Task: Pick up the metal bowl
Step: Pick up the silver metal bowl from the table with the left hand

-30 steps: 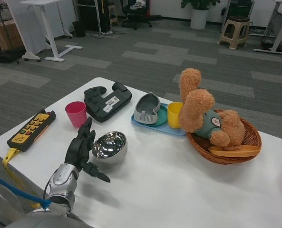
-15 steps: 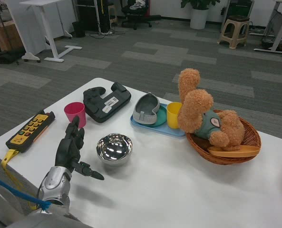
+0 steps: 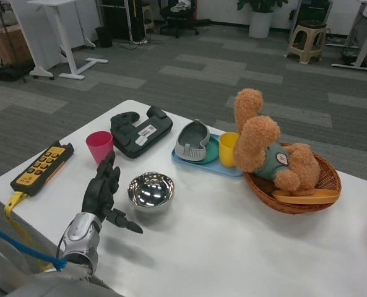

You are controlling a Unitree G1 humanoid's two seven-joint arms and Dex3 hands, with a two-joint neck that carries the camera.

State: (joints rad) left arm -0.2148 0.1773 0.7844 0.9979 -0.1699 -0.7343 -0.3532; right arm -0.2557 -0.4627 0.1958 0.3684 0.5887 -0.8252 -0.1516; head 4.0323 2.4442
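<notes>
The metal bowl (image 3: pixel 151 192) is a shiny round bowl standing upright on the white table (image 3: pixel 233 247), near the middle left. My left hand (image 3: pixel 104 193) hovers just to its left, fingers spread and pointing up, thumb stretched out toward the bowl's near side. A small gap separates the hand from the bowl, and the hand holds nothing. My right hand does not show in the head view.
A pink cup (image 3: pixel 99 146) and a black case (image 3: pixel 140 130) stand behind the hand. A yellow remote (image 3: pixel 42 167) lies far left. A blue tray (image 3: pixel 205 158) with a grey dish and yellow cup sits behind the bowl. A teddy bear (image 3: pixel 267 148) sits in a wicker basket (image 3: pixel 307 198).
My left hand drew back from the bowl's rim to the left, then edged back toward it. The bowl now sits flat and apart from the hand.
</notes>
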